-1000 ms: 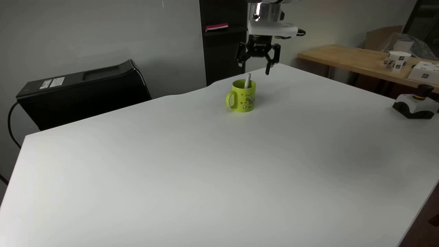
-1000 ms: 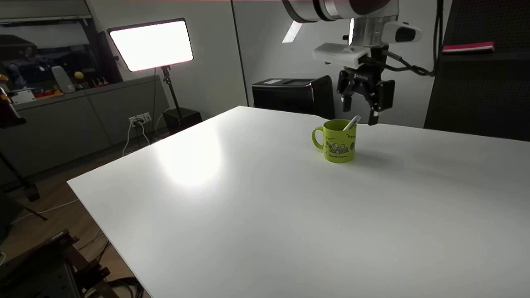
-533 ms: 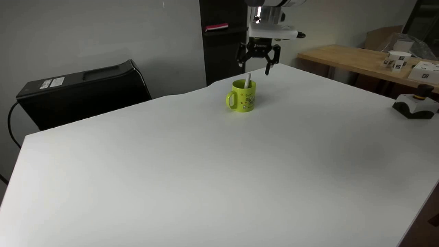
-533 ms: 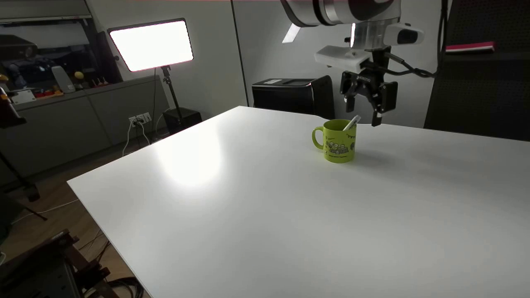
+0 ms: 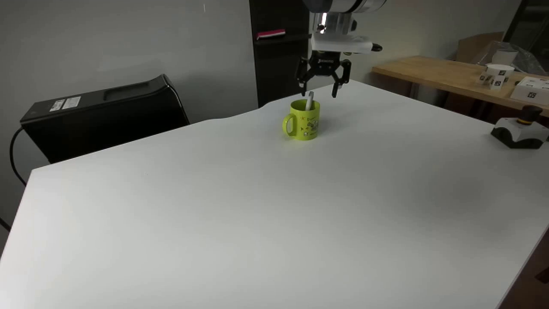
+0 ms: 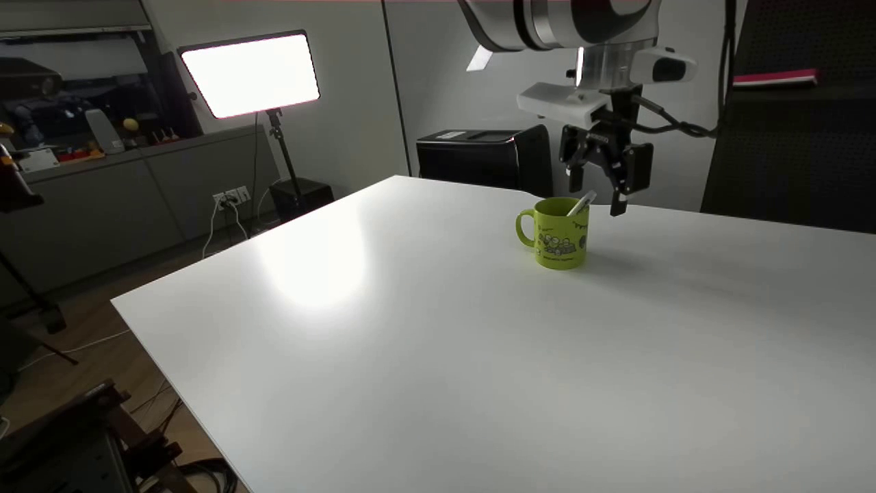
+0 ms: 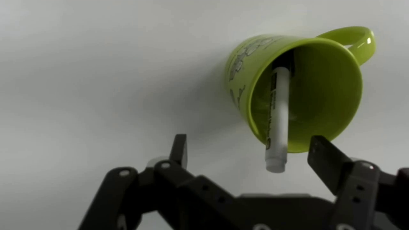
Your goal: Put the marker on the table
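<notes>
The white marker (image 7: 278,115) leans inside the lime-green mug (image 7: 319,95), its plain end sticking out over the rim and its dark end down in the mug. The marker also shows in both exterior views (image 5: 309,101) (image 6: 581,204). The mug (image 5: 305,125) (image 6: 560,236) stands upright on the white table (image 5: 240,214), near the table's far edge. My gripper (image 5: 319,93) (image 6: 597,198) is open and empty, just above and beyond the mug. In the wrist view the marker's end lies between the open fingers (image 7: 248,139), closer to the right finger, touching neither.
A wooden table (image 5: 411,68) with white objects stands behind at the right. An emergency-stop box (image 5: 521,133) sits on the white table's right edge. A black case (image 5: 107,116) stands beyond the table edge. A lit lamp panel (image 6: 253,75) stands off the table.
My gripper has moved down a little toward the mug and marker, staying open. The mug and marker have not moved.
</notes>
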